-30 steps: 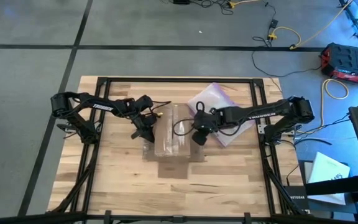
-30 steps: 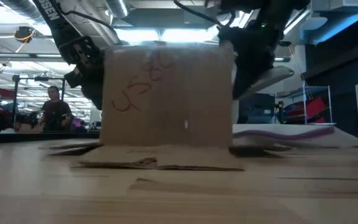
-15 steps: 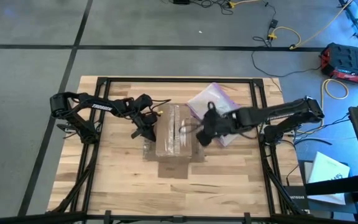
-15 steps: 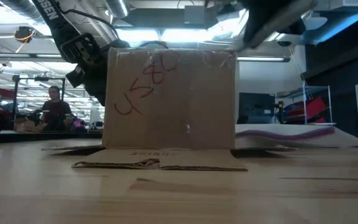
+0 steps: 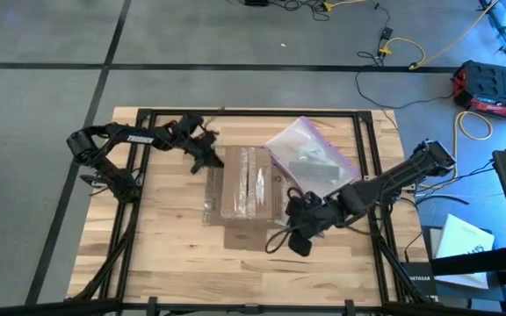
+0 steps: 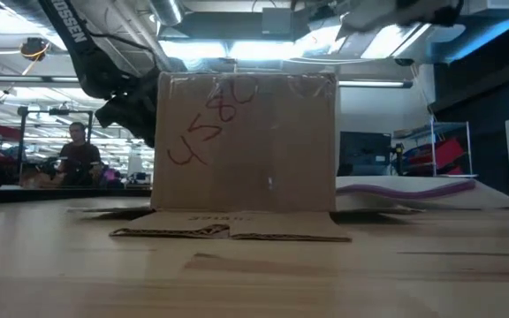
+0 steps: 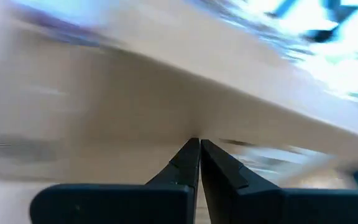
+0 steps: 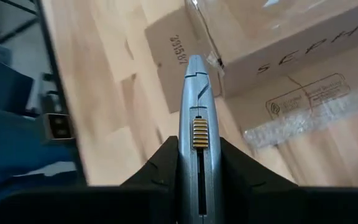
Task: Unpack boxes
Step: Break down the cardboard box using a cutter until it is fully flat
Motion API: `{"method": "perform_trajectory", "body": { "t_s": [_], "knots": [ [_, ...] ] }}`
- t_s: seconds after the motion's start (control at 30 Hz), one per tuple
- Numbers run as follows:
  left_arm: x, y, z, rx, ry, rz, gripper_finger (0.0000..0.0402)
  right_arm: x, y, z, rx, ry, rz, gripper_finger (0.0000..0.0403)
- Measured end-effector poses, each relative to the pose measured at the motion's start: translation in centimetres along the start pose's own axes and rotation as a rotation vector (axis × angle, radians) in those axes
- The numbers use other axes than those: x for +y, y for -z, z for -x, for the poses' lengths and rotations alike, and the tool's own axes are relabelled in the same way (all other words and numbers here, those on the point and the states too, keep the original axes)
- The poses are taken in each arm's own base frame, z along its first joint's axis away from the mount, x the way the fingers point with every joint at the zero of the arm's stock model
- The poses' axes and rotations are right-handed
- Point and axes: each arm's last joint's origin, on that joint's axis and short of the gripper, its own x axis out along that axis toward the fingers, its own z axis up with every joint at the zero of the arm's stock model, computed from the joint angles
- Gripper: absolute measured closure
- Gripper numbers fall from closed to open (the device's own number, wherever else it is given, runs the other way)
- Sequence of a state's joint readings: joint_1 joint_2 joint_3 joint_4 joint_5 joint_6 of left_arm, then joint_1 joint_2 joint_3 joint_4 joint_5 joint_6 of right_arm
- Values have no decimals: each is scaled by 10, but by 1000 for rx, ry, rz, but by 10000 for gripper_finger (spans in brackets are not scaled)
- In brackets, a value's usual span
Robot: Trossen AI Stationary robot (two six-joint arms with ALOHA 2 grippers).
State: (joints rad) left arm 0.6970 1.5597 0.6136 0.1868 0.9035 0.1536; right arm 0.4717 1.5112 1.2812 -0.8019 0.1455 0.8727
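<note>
The brown cardboard box (image 5: 246, 186) stands at the table's middle with its flaps spread on the wood; its side bears black lettering (image 8: 303, 43) and red scrawl (image 6: 215, 115). My right gripper (image 5: 295, 235) hangs above the table off the box's near right corner, shut on a grey knife-like tool (image 8: 195, 99). My left gripper (image 5: 207, 158), shut with nothing between its fingers (image 7: 199, 149), is by the box's far left corner. My right gripper pinches the tool's handle (image 8: 195, 155) between its two fingers. The tool lies along the fingers, and its pointed end (image 8: 194, 62) sticks out past them. The gripper slants downward and the tool is lifted clear of the table.
A clear plastic bag with a purple edge (image 5: 310, 160) lies at the far right, beside the box. A black frame (image 5: 253, 112) runs round the table. A spread flap (image 8: 169, 53) lies on the wood under the tool's tip. A person (image 6: 78, 155) is far behind the table.
My right gripper has drawn back from over the box's right side toward the table's near right, rising, with the tool still in its fingers. My left gripper has swung along the box's left side toward the far edge.
</note>
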Motion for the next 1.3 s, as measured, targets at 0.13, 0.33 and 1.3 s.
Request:
{"method": "perform_trajectory", "body": {
  "t_s": [0.13,0.33,1.3],
  "knots": [
    [15,-13,14,-123,-147,-11,402,6,-1,-23,7,7,40,348],
    [16,-25,16,-195,-171,-14,402,8,0,-32,15,7,3,348],
    [9,-10,10,-75,-37,77,402,-17,15,-22,132,294,-36,348]
  ]
}}
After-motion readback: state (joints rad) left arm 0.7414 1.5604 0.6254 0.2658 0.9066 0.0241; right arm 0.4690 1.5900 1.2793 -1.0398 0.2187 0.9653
